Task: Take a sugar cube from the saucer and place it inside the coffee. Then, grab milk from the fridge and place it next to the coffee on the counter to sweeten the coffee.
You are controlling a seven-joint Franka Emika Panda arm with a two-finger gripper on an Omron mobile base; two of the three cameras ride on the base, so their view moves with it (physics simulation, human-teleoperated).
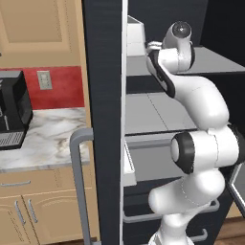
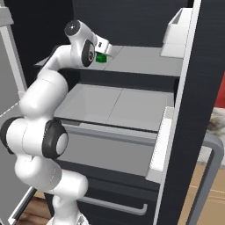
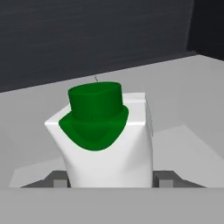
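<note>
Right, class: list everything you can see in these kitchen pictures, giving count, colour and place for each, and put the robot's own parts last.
milk: one, white carton with green cap, on an upper fridge shelf, between the fingertips.
white box: one, plain white, on the same shelf level near the door.
fridge: one, black, door open, light grey shelves.
coffee machine: one, black, on the counter.
counter: one, white-grey marble, over beige cabinets.
wall socket: one, grey, on the red wall.
arm: one, white with dark joints, reaching into the fridge.
hand: one, fingertips either side of the milk.
</note>
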